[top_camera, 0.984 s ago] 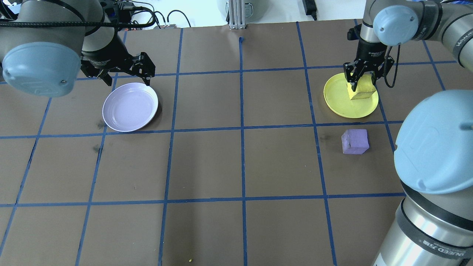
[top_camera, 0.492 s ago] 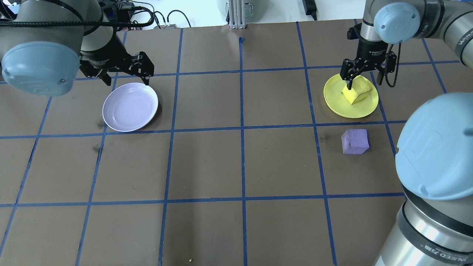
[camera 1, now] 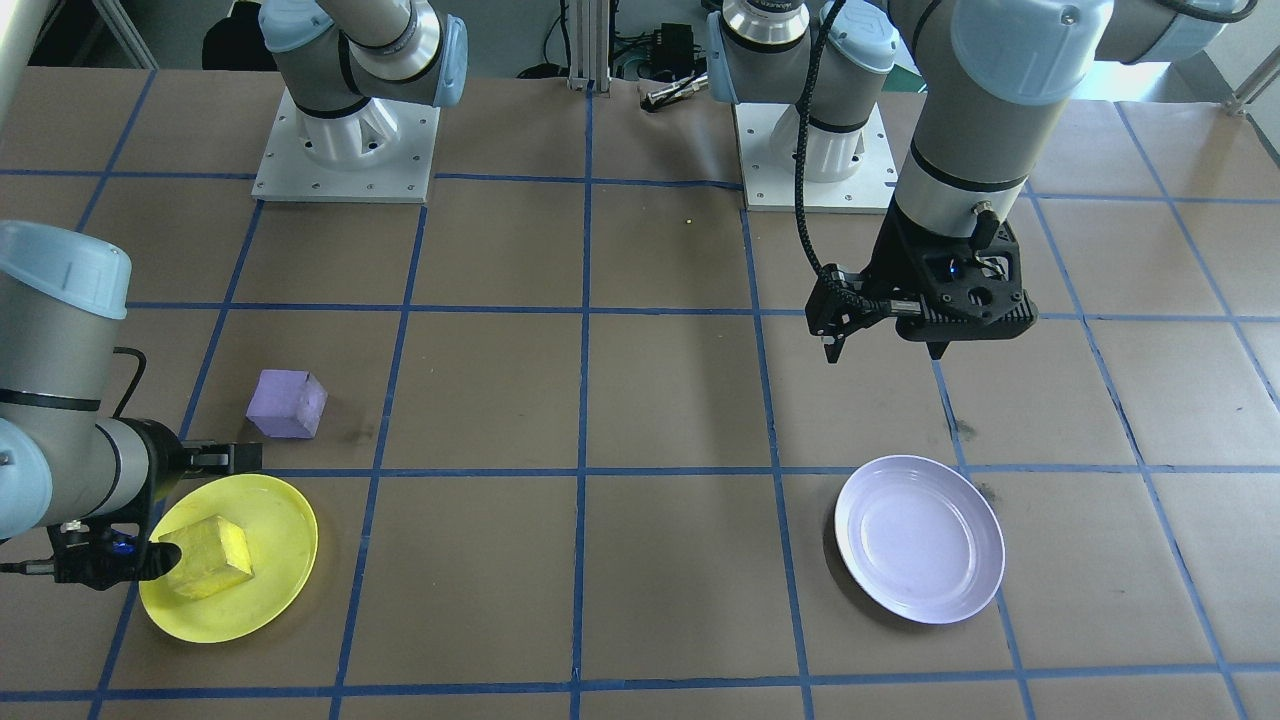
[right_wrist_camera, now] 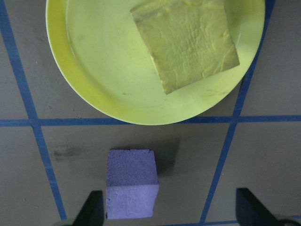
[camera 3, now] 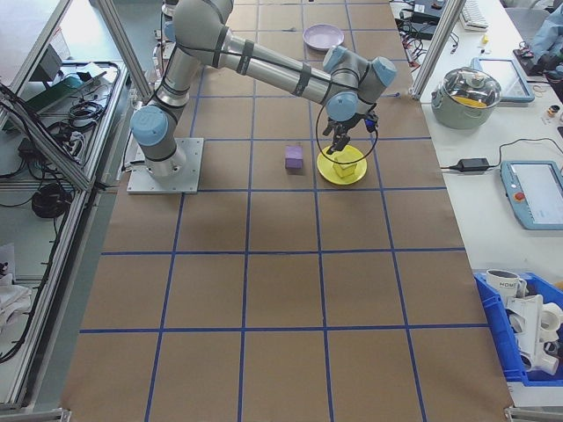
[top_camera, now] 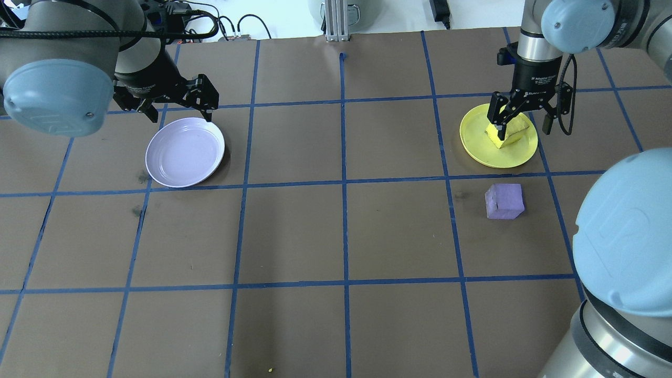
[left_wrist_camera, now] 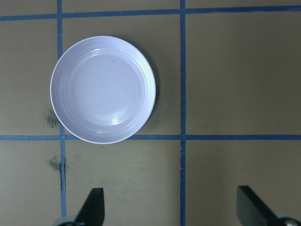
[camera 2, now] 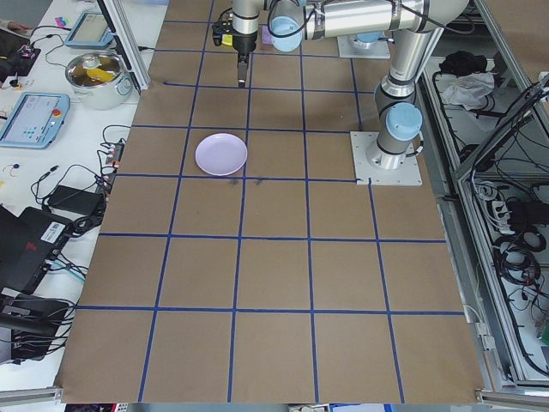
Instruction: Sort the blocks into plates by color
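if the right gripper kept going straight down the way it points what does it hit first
Most likely the purple block beside the yellow plate: the right gripper hangs open, pointing toward it. Depth is unclear, so it might meet the bare table beside the block instead.

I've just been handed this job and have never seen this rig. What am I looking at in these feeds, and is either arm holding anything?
These are two robot arms at a brown table marked with blue tape, each ending in a two-finger gripper. One camera looks down from behind the robot, one faces it from across the table (so the sides are swapped), one sits at each end of the table, and one rides on each wrist.

On the table, a yellow block lies in the yellow plate. A purple block sits on the bare table beside that plate. The lavender plate holds nothing.

Neither arm is holding anything. The right gripper hangs open over the yellow plate, and the left gripper hangs open near the lavender plate.
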{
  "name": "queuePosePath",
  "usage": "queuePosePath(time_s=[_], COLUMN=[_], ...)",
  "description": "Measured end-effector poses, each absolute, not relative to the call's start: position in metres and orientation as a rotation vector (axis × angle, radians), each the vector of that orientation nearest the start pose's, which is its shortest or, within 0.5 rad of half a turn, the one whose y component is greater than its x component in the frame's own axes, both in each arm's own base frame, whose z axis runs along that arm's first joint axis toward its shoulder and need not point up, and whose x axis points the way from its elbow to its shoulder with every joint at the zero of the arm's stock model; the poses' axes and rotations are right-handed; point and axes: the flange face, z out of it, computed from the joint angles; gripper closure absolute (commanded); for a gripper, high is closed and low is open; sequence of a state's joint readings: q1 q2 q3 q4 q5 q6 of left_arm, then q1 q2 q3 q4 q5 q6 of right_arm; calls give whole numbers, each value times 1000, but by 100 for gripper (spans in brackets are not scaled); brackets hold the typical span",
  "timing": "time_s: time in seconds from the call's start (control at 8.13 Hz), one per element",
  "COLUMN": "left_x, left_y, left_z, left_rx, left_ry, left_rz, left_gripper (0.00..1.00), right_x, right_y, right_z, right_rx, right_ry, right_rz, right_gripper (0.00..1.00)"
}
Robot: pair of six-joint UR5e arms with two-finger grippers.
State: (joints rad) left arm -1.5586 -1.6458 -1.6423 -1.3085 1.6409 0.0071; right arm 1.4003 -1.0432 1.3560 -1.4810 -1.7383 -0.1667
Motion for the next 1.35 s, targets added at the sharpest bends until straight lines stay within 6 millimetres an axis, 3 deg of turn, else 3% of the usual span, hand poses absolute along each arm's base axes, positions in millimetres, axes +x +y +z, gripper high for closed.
queuePosePath(time_s=[0.25, 0.49, 0.74, 0.86, 0.98, 1.23, 1.35], left_x=[-120, -120, -120, -120, -120, -120, -120], left_y=[-532, -532, -532, -533, -532, -533, -533], left_z=[442, 442, 440, 440, 441, 440, 440], left_rx=[-14, -14, -16, -18, -20, -24, -24], left_ry=[3065, 3064, 3063, 3064, 3064, 3064, 3065], left_rz=[-176, -176, -171, -170, -172, -169, -170], left_gripper=[0, 0, 0, 0, 0, 0, 0], right_x=[8, 13, 15, 16, 17, 20, 24], right_y=[-619, -586, -566, -561, -557, -551, -550], right_z=[263, 226, 196, 184, 172, 162, 163], right_rx=[-7, 46, 57, 58, 60, 74, 95], right_ry=[3120, 3081, 3060, 3054, 3054, 3052, 3028], right_rz=[815, 939, 991, 1005, 1002, 958, 930], right_gripper=[0, 0, 1, 11, 46, 85, 86])
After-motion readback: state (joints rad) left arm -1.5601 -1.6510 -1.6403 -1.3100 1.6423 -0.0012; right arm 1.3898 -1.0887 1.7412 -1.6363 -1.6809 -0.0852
